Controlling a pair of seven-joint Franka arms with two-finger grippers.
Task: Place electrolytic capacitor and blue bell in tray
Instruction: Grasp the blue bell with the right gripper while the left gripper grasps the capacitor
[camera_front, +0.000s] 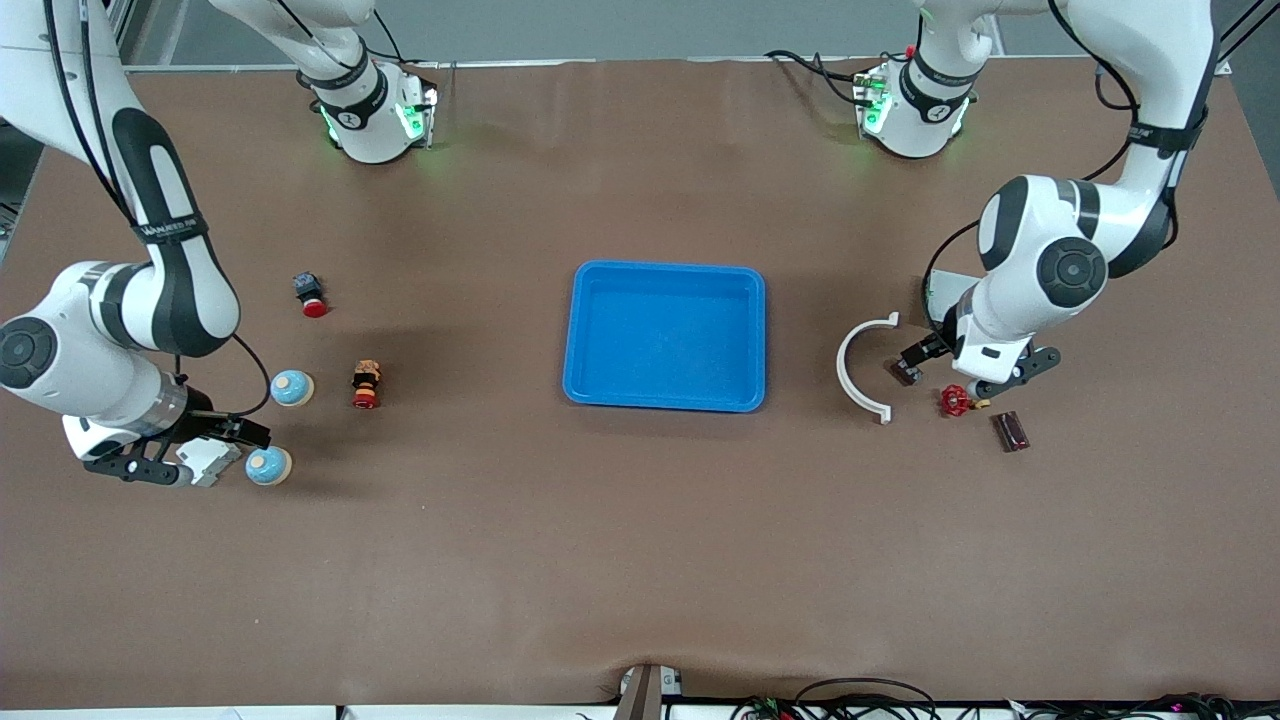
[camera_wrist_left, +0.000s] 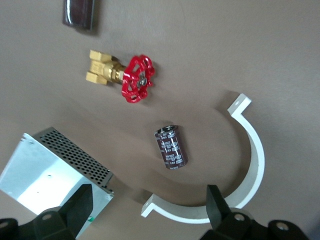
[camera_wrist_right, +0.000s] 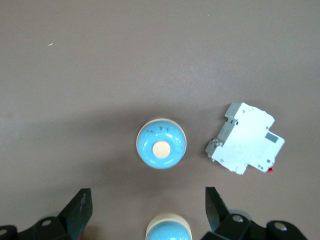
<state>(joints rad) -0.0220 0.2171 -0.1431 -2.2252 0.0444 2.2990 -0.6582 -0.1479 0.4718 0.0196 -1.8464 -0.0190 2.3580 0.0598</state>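
High front camera faces both arms; wrist cameras look straight down, apparently close above table (camera_front: 640, 560)

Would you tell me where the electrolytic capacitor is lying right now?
The electrolytic capacitor lies on the table at the left arm's end, inside the white curved bracket's arc, beside the red valve.

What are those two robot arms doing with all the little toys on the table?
They are getting ready to pick things up, and neither holds anything yet. The left gripper hangs with open fingers over a small dark capacitor, beside a red valve and a white curved piece. The right gripper hangs with open fingers by two blue bells. The blue tray in the middle of the table has nothing in it.
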